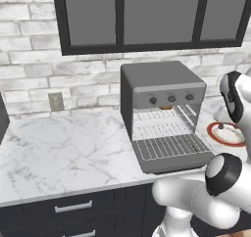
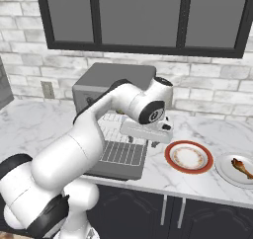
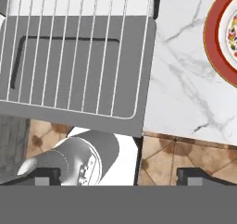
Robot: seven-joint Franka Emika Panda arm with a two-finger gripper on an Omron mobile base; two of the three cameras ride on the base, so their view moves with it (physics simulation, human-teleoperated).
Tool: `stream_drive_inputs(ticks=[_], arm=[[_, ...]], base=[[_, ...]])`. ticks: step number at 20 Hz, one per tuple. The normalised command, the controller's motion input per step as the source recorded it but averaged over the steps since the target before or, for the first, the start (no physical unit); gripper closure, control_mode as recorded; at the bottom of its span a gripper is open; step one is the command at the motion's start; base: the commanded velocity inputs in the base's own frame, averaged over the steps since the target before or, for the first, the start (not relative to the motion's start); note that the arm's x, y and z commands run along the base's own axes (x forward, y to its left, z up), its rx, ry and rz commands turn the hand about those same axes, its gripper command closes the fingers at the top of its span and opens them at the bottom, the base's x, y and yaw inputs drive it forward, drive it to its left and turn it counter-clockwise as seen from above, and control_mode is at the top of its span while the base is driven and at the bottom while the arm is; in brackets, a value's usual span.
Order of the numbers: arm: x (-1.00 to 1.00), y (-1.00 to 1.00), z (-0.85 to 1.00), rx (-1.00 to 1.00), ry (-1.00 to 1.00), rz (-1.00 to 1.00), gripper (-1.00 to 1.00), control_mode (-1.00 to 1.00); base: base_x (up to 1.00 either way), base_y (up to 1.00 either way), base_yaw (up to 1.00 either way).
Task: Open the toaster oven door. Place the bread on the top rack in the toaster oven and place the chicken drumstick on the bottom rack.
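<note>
Toaster oven door (image 1: 171, 155) down flat, overhanging counter (image 1: 63, 148) edge | end effector (image 2: 143, 140) above

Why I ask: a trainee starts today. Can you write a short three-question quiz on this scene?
1. True or false: the toaster oven door is shut.
2. The chicken drumstick lies on: A) the bottom rack, B) the white plate, C) the bare counter.
3. Fill in: the hand is open and holds ____.

Key: 1 false, it lies folded down flat; 2 B; 3 nothing.
</note>
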Motion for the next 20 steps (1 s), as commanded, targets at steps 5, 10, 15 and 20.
stream_drive_inputs(ticks=[5,10,15,20], arm=[[0.00,-0.98,0.00,-0.35,-0.15,0.09,-1.00,-1.00],[0.00,-1.00,0.00,-0.33,-0.22,0.11,-1.00,-1.00],[0.09,-1.00,-0.02,-0.21,-0.19,0.06,-1.00,-1.00],[0.52,-0.89,-0.27,-0.16,-0.05,0.02,-1.00,-1.00]], base=[[0.00,0.00,0.00],[0.00,0.00,0.00],[0.00,0.00,0.00],[0.00,0.00,0.00]])
